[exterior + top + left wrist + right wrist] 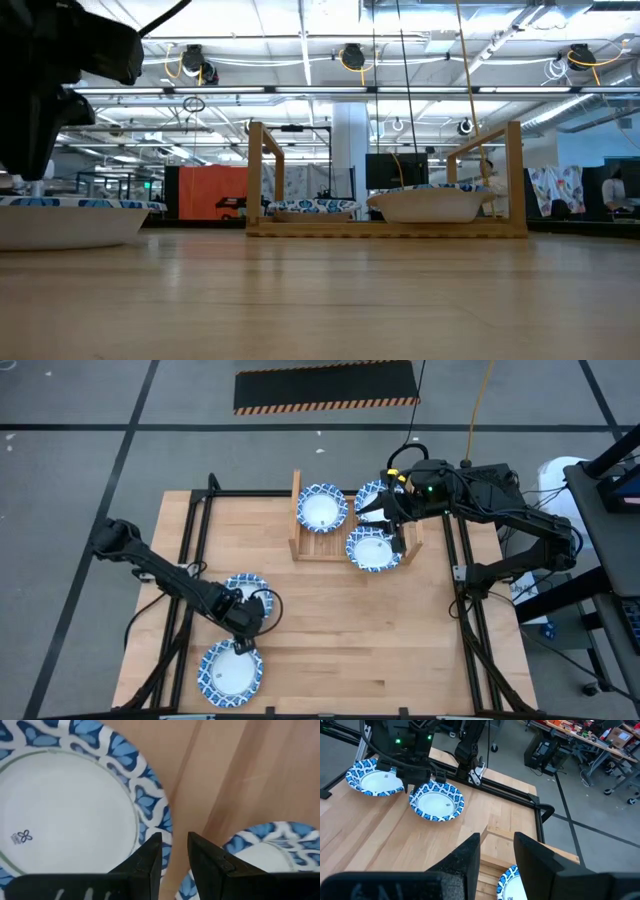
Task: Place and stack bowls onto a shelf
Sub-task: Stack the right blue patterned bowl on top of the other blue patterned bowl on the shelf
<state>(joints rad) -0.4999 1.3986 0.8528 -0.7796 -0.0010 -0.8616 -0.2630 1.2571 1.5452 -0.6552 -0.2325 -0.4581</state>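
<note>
Left gripper (243, 628) sits low btwn two bowls (231, 669) near the table's front, fingers (150, 860) narrow, holding nothing; could bump a rim; right gripper (392, 512) over the shelf (297, 520), narrow too.

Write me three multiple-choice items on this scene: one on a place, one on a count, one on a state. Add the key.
1. Where is the left claw?
A. Over the slatted rack
B. Between two bowls at the table's near-left corner
C. Off the table

2. How many bowls does the high view show?
A. Three
B. Five
C. Seven

3. What does the right claw hold?
A. A bowl
B. A side board
C. Nothing

Key:
1 B: the left claw hangs between two round white bowls with blue-patterned rims.
2 B: those two, plus three at the low light-wood slatted shelf.
3 C: the right claw shows an empty gap between its fingers.
</note>
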